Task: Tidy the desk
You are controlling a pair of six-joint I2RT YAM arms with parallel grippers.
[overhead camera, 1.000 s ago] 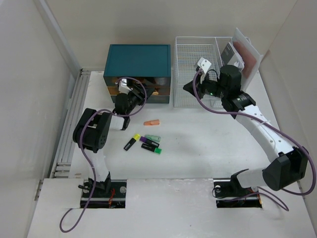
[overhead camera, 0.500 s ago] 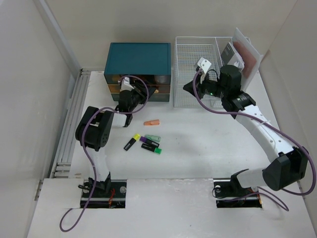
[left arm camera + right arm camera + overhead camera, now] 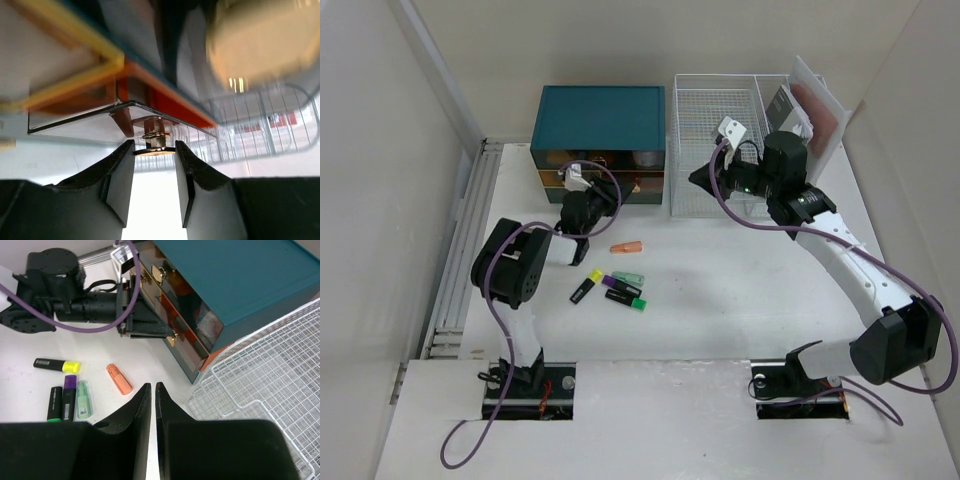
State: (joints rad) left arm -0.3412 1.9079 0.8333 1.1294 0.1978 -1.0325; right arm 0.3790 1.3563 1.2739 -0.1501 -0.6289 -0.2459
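Observation:
On the white desk (image 3: 740,300) stands a teal drawer box (image 3: 600,118). My left gripper (image 3: 586,192) reaches to its front and is shut on a brass drawer knob (image 3: 154,145), pinched between the fingertips; the right wrist view also shows this knob (image 3: 172,338). Loose highlighters lie in front of the box: orange (image 3: 626,247), yellow (image 3: 585,286), purple (image 3: 617,284), pale green (image 3: 628,277) and green-tipped black (image 3: 626,299). My right gripper (image 3: 153,386) hovers above the desk by the box's right corner, shut with nothing between its fingers.
A white wire-mesh tray rack (image 3: 715,120) stands right of the drawer box, with paper items leaning at its far right (image 3: 815,105). Walls close in behind and on both sides. A slotted rail (image 3: 460,260) runs along the desk's left edge.
My left gripper sank slightly at the drawer front and its jaws closed onto the brass knob. The right arm and the highlighters have stayed put.

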